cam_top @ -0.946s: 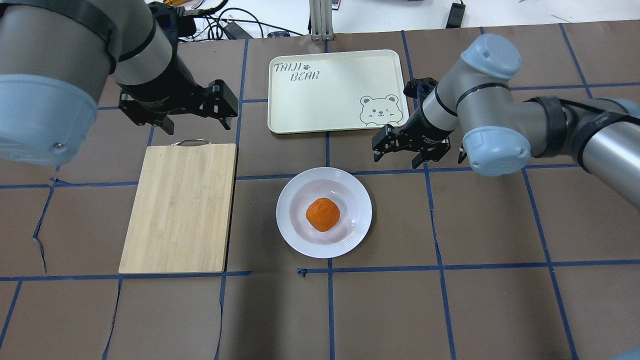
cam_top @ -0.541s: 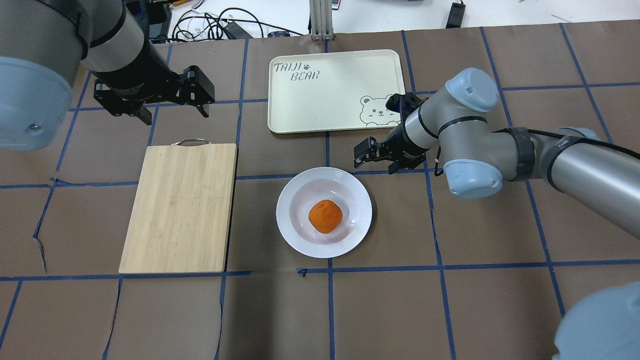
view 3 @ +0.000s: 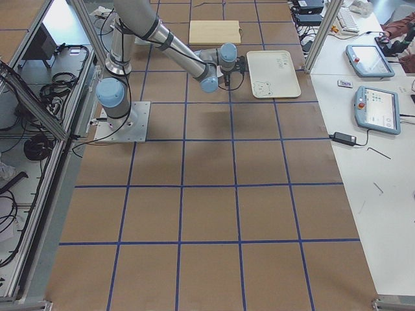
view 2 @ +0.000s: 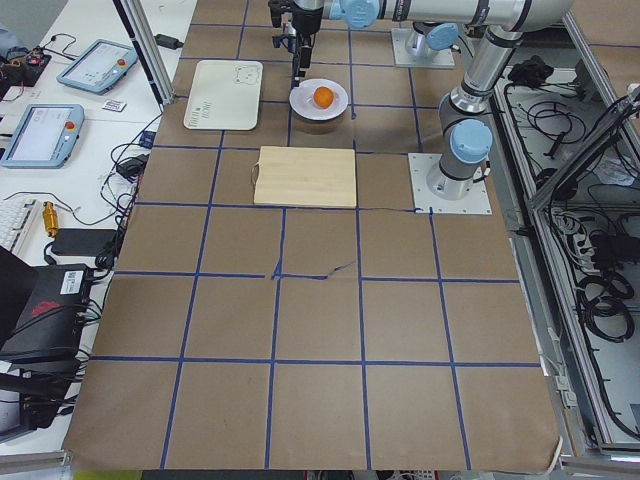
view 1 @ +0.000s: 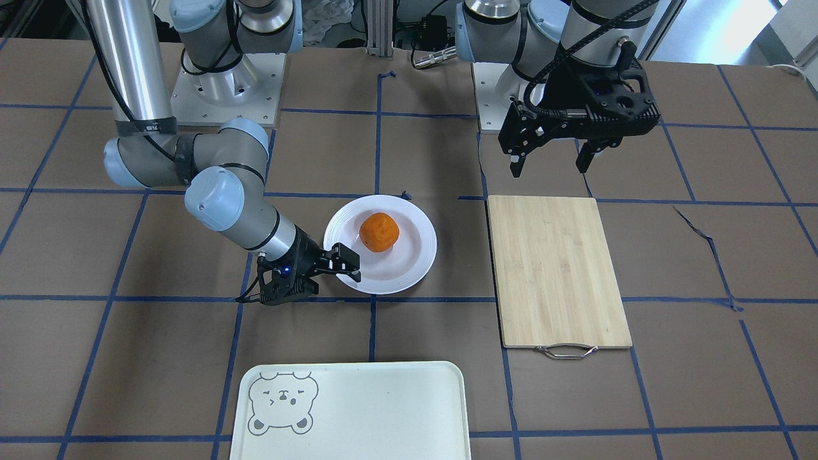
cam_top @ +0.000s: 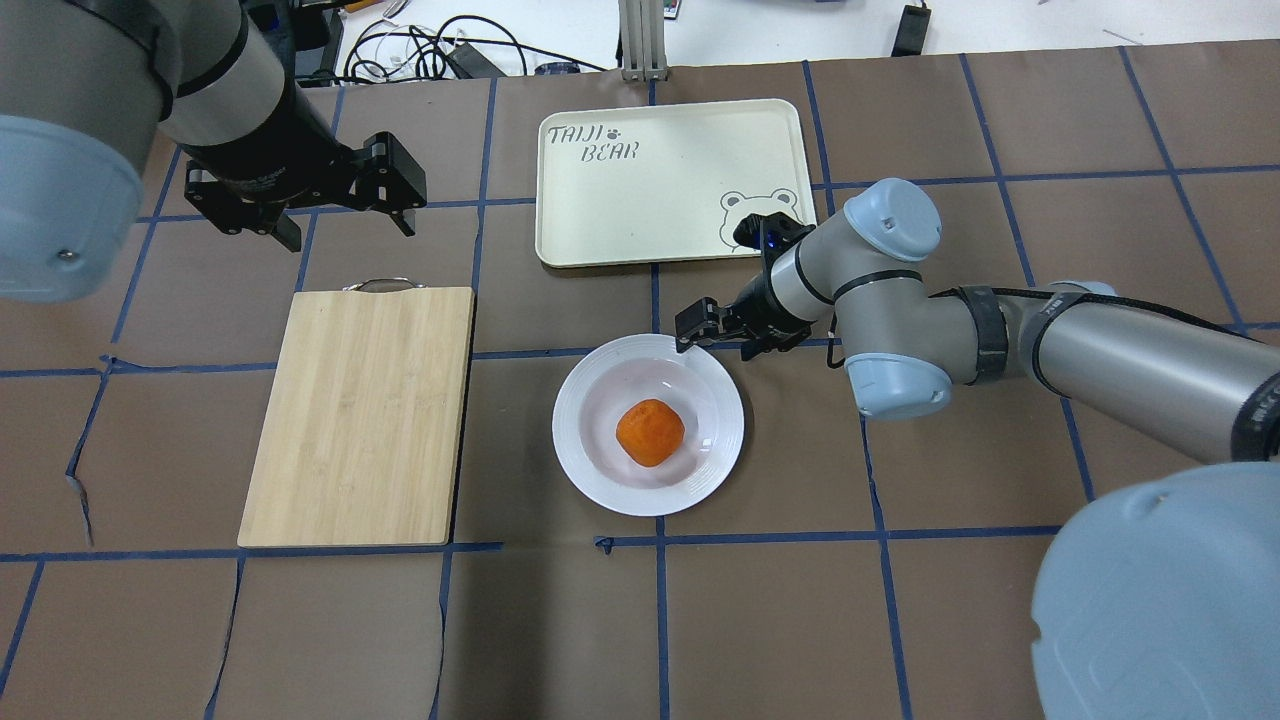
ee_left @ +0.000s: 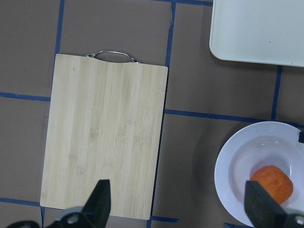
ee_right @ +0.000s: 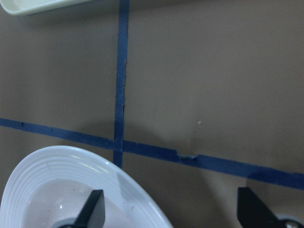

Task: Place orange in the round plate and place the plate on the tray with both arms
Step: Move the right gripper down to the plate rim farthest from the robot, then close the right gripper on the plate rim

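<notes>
The orange (cam_top: 650, 432) (view 1: 379, 231) lies in the middle of the round plate (cam_top: 590, 470) (view 1: 409, 271), which stands on the table. The cream tray (cam_top: 660, 200) (view 1: 358, 415) lies flat beyond the plate with nothing on it. My right gripper (cam_top: 722, 340) (view 1: 316, 278) (ee_right: 171, 213) is open and low at the plate's far right rim. One of its fingers is over the rim and the other is over the table outside it. My left gripper (cam_top: 345, 228) (view 1: 549, 167) (ee_left: 178, 209) hangs open and empty, high up near the cutting board's handle end.
A bamboo cutting board (cam_top: 360, 415) (view 1: 559, 268) with a metal handle lies left of the plate. Cables and a black adapter (cam_top: 910, 30) sit past the table's far edge. The table is brown paper with blue tape lines.
My right gripper has swung left and down from beside the tray's bear corner to the plate's rim. My left gripper moved forward and left, then held still. The orange shifted slightly.
</notes>
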Robot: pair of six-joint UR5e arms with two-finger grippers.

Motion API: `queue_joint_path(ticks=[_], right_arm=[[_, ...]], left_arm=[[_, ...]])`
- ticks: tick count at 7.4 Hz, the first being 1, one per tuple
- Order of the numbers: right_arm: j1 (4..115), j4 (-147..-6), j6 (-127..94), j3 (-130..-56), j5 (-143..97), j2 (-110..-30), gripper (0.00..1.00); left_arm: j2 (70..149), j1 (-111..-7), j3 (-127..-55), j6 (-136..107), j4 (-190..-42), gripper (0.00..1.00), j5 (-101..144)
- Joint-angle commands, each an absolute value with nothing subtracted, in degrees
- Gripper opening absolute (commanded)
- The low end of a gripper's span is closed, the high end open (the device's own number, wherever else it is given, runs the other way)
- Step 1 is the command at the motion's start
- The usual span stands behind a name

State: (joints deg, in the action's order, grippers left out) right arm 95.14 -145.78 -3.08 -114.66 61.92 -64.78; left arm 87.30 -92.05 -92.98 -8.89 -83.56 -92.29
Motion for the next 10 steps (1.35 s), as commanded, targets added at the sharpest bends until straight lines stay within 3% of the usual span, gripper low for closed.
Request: queue_joint_path(ticks=[1,2,3,4,5,10], right_arm=[[96.9,-146.5,-3.1,-116.7,62.0,-64.8,0.90],[96.9,-148.3,-3.1,-117.8,62.0,-64.8,0.80],[96.9,-148.4,-3.2,-117.9,62.0,-65.0,0.46],[96.9,-148.4,-3.2,-117.8,62.0,-65.1,0.17],[96.9,-148.3,-3.2,-117.8,62.0,-65.1,0.00],[96.4,-148.2,-2.4,-117.2,62.1,-68.0,0.00]], left_arm=[[87.5,-92.1,-93.0,-8.9,-83.5,1.00,-92.1],[87.4,-92.0,-93.1,-8.9,-83.5,1.00,-92.1],[87.4,-92.0,-93.0,-8.9,-83.5,1.00,-92.1],[87.5,-91.8,-92.8,-8.6,-83.5,1.00,-92.0],[87.5,-91.8,-92.8,-8.7,-83.5,1.00,-92.0],[87.5,-91.8,-92.9,-8.7,-83.5,1.00,-92.0]])
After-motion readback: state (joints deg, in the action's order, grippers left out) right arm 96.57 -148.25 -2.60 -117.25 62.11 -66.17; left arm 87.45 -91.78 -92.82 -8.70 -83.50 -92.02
